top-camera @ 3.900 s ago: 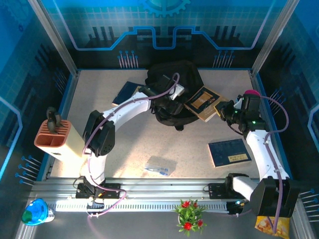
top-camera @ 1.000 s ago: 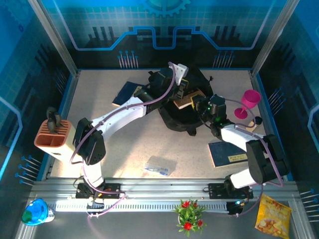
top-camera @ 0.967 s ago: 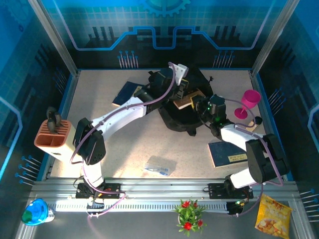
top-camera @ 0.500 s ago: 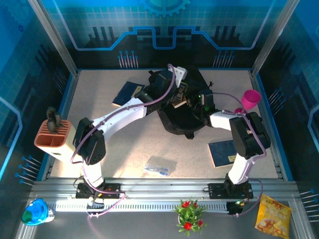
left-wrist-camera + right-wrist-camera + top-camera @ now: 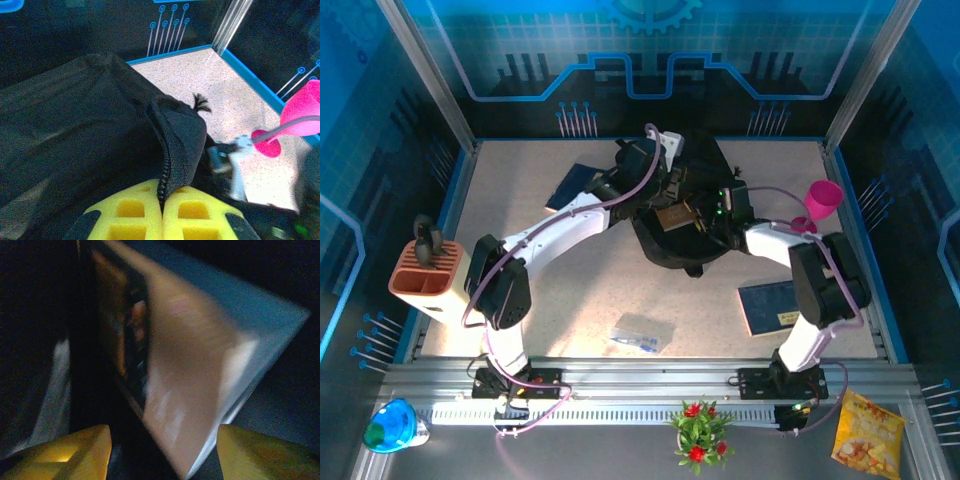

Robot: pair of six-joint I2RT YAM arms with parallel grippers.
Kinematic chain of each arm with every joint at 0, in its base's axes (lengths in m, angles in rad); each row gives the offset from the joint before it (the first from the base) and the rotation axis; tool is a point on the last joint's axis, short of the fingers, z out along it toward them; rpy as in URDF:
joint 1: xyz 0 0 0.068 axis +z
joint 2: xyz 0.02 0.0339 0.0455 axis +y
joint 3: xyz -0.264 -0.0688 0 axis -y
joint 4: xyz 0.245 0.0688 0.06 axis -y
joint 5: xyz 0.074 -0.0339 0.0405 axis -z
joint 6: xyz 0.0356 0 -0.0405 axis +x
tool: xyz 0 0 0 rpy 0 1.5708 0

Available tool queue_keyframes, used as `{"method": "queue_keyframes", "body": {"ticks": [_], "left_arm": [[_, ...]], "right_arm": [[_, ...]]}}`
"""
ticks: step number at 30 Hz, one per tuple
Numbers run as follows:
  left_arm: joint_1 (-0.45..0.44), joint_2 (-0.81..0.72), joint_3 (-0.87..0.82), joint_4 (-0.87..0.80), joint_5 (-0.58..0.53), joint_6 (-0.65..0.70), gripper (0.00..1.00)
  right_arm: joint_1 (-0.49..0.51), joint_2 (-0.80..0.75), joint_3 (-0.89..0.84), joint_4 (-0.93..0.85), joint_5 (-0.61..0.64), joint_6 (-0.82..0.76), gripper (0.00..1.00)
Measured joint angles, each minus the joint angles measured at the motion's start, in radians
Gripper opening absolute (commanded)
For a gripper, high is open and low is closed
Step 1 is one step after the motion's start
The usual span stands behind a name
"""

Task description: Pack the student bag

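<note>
The student bag [image 5: 680, 245], a big black backpack, lies at the back middle of the table. My left gripper [image 5: 670, 178] is shut on the zip edge of the bag's opening [image 5: 167, 165] and holds it up; its yellow fingertips [image 5: 132, 212] pinch the fabric. My right gripper [image 5: 700, 214] reaches into the opening from the right with its jaws open. A brown book [image 5: 673, 215] lies tilted inside the dark bag. In the right wrist view the brown book [image 5: 190, 375] has its lower corner between the spread fingers of the right gripper [image 5: 162, 452], and neither finger presses on it.
A dark-blue book [image 5: 780, 306] lies right of the bag, another dark-blue book [image 5: 574, 184] to its left. A pink goblet [image 5: 820, 203] stands at the right, also seen as a pink goblet [image 5: 300, 115]. A knife block [image 5: 432, 276] stands at the left edge, a clear pouch [image 5: 642, 332] near the front.
The right gripper moved left into the bag's opening with the brown book, then opened and let it go. The left gripper has shut on the bag's edge.
</note>
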Motion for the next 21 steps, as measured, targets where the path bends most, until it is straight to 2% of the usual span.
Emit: {"method": "queue_keyframes", "body": {"ticks": [3, 5, 7, 10, 12, 13, 15, 17, 21], "left_arm": [[0.017, 0.0, -0.027, -0.001, 0.016, -0.019, 0.0], [0.027, 0.0, -0.05, -0.002, 0.035, -0.029, 0.05], [0.034, 0.0, -0.071, -0.009, 0.055, -0.031, 0.16], [0.039, 0.0, -0.095, -0.029, 0.087, -0.043, 0.48], [0.04, -0.001, -0.115, -0.033, 0.12, -0.048, 0.66], [0.04, -0.006, -0.132, -0.032, 0.134, -0.048, 0.72], [0.041, -0.031, -0.184, -0.041, 0.158, -0.045, 0.81], [0.041, -0.063, -0.229, -0.054, 0.158, -0.05, 0.87], [0.06, -0.154, -0.303, -0.064, 0.13, -0.046, 0.97]], "right_arm": [[0.0, -0.154, -0.077, -0.058, -0.038, -0.048, 0.73], [0.0, -0.255, -0.117, -0.118, -0.031, -0.089, 0.77], [0.0, -0.364, -0.147, -0.198, 0.005, -0.137, 0.81], [0.0, -0.497, -0.156, -0.319, 0.084, -0.208, 0.84], [-0.001, -0.565, -0.153, -0.381, 0.136, -0.253, 0.85], [-0.003, -0.585, -0.149, -0.409, 0.154, -0.272, 0.86], [-0.014, -0.605, -0.125, -0.472, 0.185, -0.318, 0.88], [-0.025, -0.603, -0.095, -0.515, 0.208, -0.359, 0.99], [-0.04, -0.592, -0.037, -0.57, 0.229, -0.441, 1.0]]}}
